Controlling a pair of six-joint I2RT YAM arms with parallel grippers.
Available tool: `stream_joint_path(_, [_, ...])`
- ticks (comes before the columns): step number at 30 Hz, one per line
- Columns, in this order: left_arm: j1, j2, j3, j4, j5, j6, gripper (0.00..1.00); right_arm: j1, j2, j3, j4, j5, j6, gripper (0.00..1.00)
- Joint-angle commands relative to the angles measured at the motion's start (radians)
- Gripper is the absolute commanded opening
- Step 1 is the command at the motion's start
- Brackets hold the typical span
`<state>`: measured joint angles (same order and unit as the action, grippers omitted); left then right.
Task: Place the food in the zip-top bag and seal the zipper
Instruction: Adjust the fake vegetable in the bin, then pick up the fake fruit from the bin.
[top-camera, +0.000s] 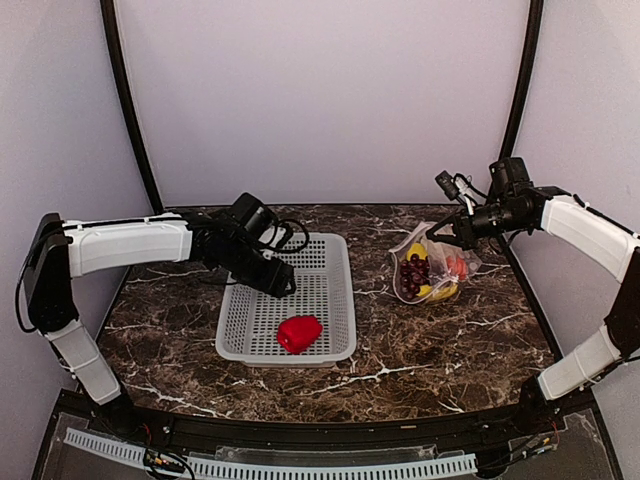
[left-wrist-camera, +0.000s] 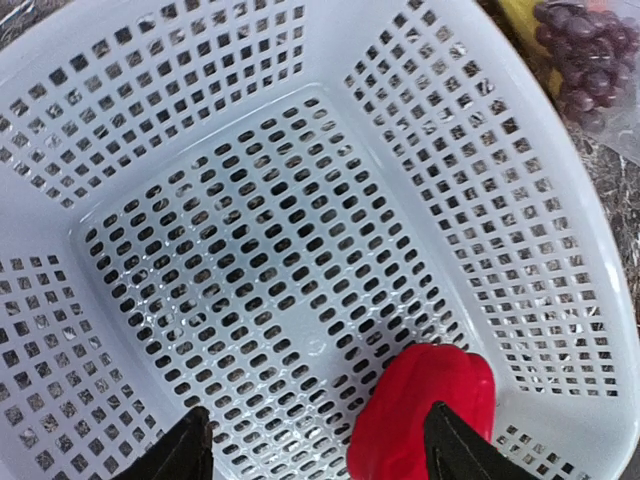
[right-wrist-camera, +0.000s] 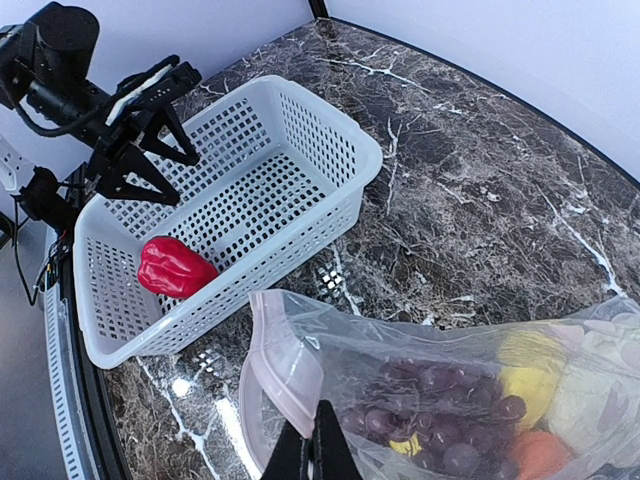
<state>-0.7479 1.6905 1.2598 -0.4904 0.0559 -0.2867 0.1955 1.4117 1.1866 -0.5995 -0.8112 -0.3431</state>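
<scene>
The red pepper lies at the near end of the perforated basket; it also shows in the left wrist view and the right wrist view. My left gripper hangs open over the basket, its fingertips either side of the basket floor, the right one over the pepper. The zip-top bag holds the grape bunch, yellow pieces and the orange tomato. My right gripper is shut on the bag's mouth by the zipper strip, holding it up. No cauliflower shows.
The basket sits left of centre on the dark marble table. The bag is to its right, near the back right. Black frame poles stand at both back corners against the white walls.
</scene>
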Motion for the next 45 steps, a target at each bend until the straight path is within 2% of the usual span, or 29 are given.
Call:
stream_joint_path(1, [-0.059,-0.031,0.063,-0.088,-0.014,0.022,0.71,-0.005,-0.018,-0.016,0.018,-0.001,-0.01,0.0])
stream_joint_path(9, [-0.179,0.028,0.196,-0.27,-0.076,-0.005,0.75,-0.005,-0.018,-0.018,0.018,-0.011,-0.013,0.0])
stream_joint_path(10, [-0.184,0.04,0.206,-0.296,-0.078,-0.012,0.79,-0.005,-0.018,-0.018,0.017,-0.015,-0.013,0.0])
stream_joint_path(11, [-0.194,0.047,0.209,-0.306,-0.083,-0.017,0.87,-0.005,-0.015,-0.017,0.015,-0.016,-0.013,0.0])
stream_joint_path(15, [-0.208,0.06,0.201,-0.335,-0.089,-0.019,0.91,-0.006,-0.02,-0.019,0.014,-0.015,-0.012,0.0])
stream_joint_path(35, [-0.229,0.24,0.231,-0.334,-0.075,0.03,0.9,-0.005,-0.023,-0.022,0.006,-0.022,-0.017,0.0])
stream_joint_path(45, [-0.229,0.264,0.249,-0.335,-0.061,0.04,0.73,-0.006,-0.015,-0.024,0.005,-0.025,-0.022,0.0])
